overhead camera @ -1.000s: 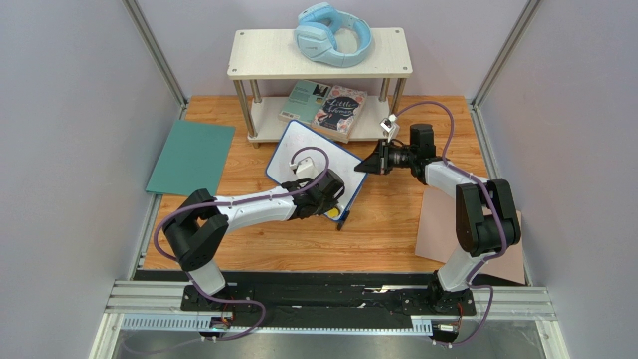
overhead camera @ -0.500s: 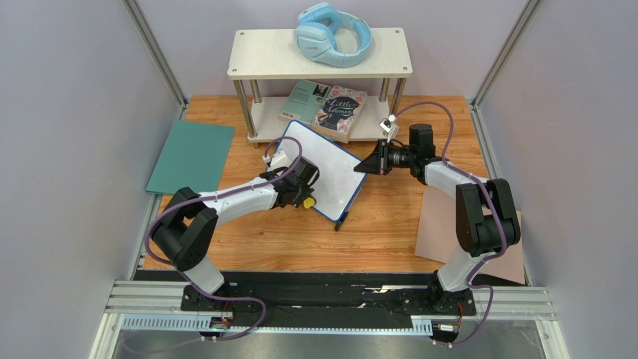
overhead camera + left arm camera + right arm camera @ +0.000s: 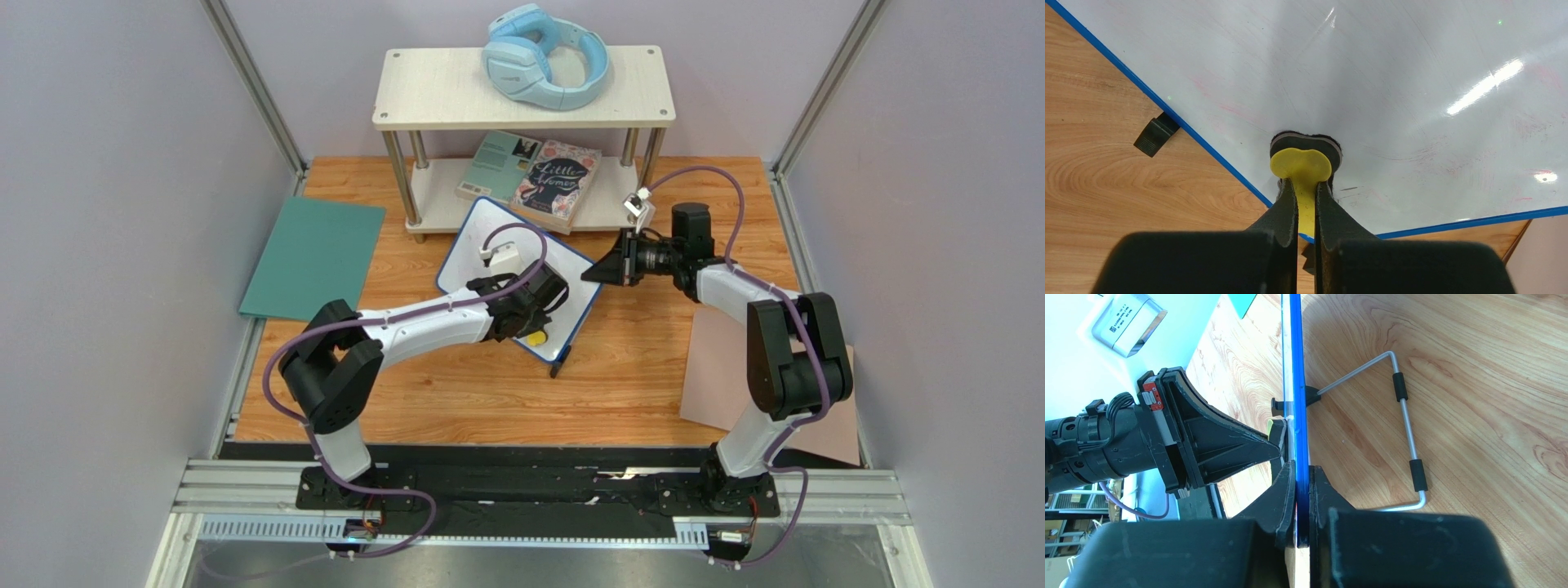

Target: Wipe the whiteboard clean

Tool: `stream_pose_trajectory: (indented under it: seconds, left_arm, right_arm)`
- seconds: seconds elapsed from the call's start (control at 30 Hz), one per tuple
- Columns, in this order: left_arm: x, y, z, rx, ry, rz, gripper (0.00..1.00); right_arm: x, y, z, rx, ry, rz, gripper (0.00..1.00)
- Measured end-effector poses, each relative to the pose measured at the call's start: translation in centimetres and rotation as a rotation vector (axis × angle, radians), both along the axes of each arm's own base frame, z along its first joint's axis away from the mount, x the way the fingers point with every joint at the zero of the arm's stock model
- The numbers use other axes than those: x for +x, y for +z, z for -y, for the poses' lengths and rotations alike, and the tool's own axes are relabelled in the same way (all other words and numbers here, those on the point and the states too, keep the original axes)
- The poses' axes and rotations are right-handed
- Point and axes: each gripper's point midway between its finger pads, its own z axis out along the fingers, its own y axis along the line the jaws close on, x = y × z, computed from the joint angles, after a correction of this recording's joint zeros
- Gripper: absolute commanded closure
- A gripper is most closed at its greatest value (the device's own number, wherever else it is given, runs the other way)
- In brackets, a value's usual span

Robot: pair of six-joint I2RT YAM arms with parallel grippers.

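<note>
The whiteboard (image 3: pixel 1389 73) is showing a smooth, glossy white face, reflecting lights. Under the whiteboard, the table (image 3: pixel 1118 177) is showing grained wood. Behind the whiteboard, the wire stand (image 3: pixel 1400 387) is gleaming as bare metal. On the whiteboard, the eraser (image 3: pixel 1301 164) is showing matt yellow plastic.

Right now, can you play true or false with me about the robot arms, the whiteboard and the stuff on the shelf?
1. The left gripper pinches a yellow eraser and presses it on the whiteboard. True.
2. The right gripper is open and touches nothing. False: it is shut on the whiteboard's edge and holds it steady.
3. The headphones lie on the table beside the whiteboard. False: they lie on the top shelf.
4. The whiteboard shows faint pink marks. True.
5. The teal sheet lies on top of the whiteboard. False: it lies flat on the table, off to the left of it.
</note>
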Motion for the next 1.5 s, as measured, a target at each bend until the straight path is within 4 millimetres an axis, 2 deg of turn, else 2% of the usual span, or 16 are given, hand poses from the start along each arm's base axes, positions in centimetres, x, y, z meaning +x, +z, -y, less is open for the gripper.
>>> stream_pose_trajectory:
  seconds: [0.23,0.3,0.47,0.57,0.67,0.87,0.93,1.23,1.3,1.37,1.5]
  left_arm:
    - [0.7,0.1,-1.3,-0.108,0.044,-0.010,1.00]
    - [1.2,0.1,-2.5,-0.137,0.069,-0.012,1.00]
    - [3.8,-0.1,-6.9,-0.138,0.176,-0.001,1.00]
    - [4.5,-0.1,-7.9,-0.132,0.195,0.002,1.00]
    - [4.5,-0.1,-7.9,-0.125,0.182,0.003,1.00]
    - [4.2,-0.1,-6.9,-0.065,0.140,0.010,1.00]
    - [3.8,0.0,-5.9,-0.043,0.116,0.019,1.00]
    - [0.0,1.3,2.6,-0.025,-0.080,0.047,1.00]
    - [-0.7,1.4,3.8,-0.030,-0.106,0.048,1.00]
    - [-1.0,1.4,4.4,-0.028,-0.118,0.050,1.00]
    - [-1.0,1.4,4.4,-0.023,-0.112,0.051,1.00]
  right_arm:
    - [-0.1,0.0,-0.2,0.000,0.005,0.001,1.00]
    - [-0.1,0.0,-0.3,-0.001,0.008,0.003,1.00]
    - [-0.2,0.0,-0.3,0.000,0.009,0.002,1.00]
    - [-0.2,0.0,-0.3,0.000,0.008,0.001,1.00]
    - [-0.2,0.0,-0.3,0.000,0.008,0.001,1.00]
    - [-0.1,0.0,-0.2,-0.001,0.004,-0.002,1.00]
    - [-0.1,-0.1,-0.1,-0.001,0.001,-0.005,1.00]
    - [-0.1,-0.1,0.0,-0.003,0.001,-0.003,1.00]
    - [0.0,-0.1,0.0,-0.004,0.000,-0.002,1.00]
    - [0.0,-0.1,0.0,-0.004,0.000,-0.002,1.00]
    - [0.0,-0.1,0.0,-0.006,-0.002,-0.001,1.00]
